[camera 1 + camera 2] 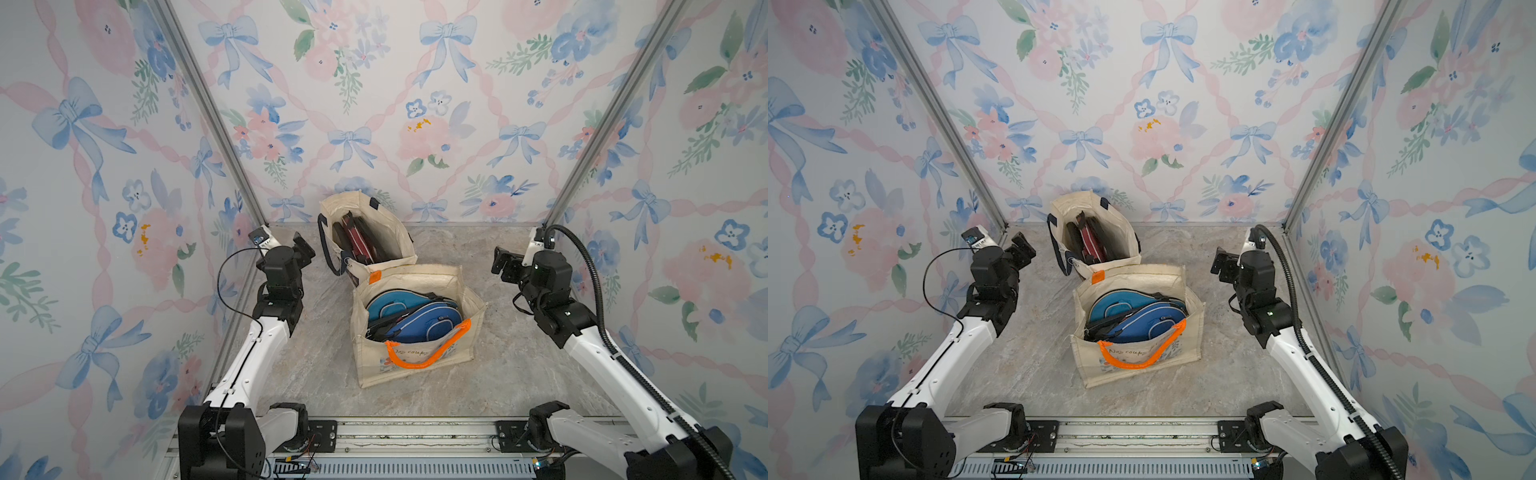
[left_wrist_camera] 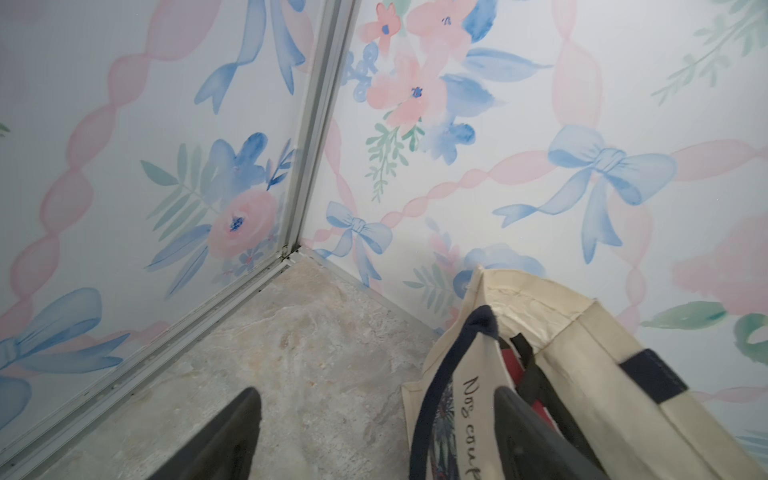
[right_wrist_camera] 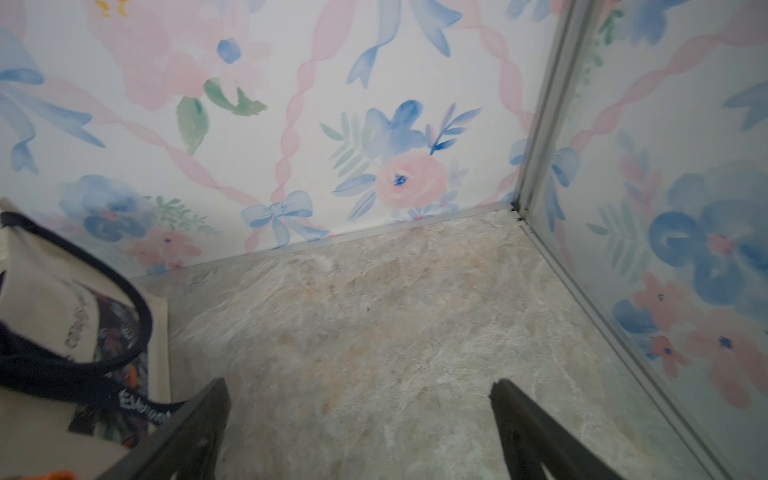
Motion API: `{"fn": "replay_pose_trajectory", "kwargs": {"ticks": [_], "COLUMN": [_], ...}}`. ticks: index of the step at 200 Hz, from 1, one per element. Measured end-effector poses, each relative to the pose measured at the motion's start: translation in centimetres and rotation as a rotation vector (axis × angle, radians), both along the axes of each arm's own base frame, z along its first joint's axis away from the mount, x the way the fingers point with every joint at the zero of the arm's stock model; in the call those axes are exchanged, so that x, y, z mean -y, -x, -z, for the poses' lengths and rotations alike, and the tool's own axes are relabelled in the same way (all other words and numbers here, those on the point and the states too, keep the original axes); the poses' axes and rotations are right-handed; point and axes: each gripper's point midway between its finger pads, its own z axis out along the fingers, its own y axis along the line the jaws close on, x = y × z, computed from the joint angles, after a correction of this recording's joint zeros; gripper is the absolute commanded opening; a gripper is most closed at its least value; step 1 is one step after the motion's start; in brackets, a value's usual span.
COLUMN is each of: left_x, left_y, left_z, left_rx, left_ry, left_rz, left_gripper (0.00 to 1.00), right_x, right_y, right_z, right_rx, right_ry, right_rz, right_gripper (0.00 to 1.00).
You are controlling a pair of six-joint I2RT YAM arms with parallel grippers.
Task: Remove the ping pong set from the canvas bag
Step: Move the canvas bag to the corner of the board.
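Two cream canvas bags stand on the marble floor. The far bag has navy handles and holds a red and black paddle case. The near bag has orange handles and holds blue zipped paddle cases. My left gripper hangs open just left of the far bag, touching nothing. My right gripper is open over bare floor, right of both bags.
Flowered walls with metal corner posts close in the floor on three sides. The far bag's navy handle droops toward my left gripper. Bare floor lies to the right of the near bag.
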Motion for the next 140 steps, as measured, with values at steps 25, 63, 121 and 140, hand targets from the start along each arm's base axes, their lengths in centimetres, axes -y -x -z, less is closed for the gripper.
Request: {"fn": "replay_pose_trajectory", "kwargs": {"ticks": [25, 63, 121, 140], "left_x": [1.7, 6.0, 11.0, 11.8], "left_y": [-0.3, -1.4, -2.7, -3.0], "left_z": [-1.7, -0.8, 4.3, 5.6], "left_rx": [0.014, -0.048, -0.203, -0.235], "left_ry": [0.016, 0.037, 0.052, 0.052], "left_rz": [0.077, 0.250, 0.409, 0.429], "left_gripper": [0.86, 0.86, 0.86, 0.84], "right_x": [-3.8, -6.9, -9.4, -9.8], "right_y": [0.3, 1.6, 3.2, 3.5], "right_z": [0.1, 2.0, 4.7, 4.9], "right_rx": [-0.043, -0.126, -0.223, -0.232], "right_ry": [0.009, 0.028, 0.074, 0.075], "right_rz": [-0.146, -0.282, -0.395, -0.411], "right_gripper": [0.97, 0.97, 0.97, 0.97]}}
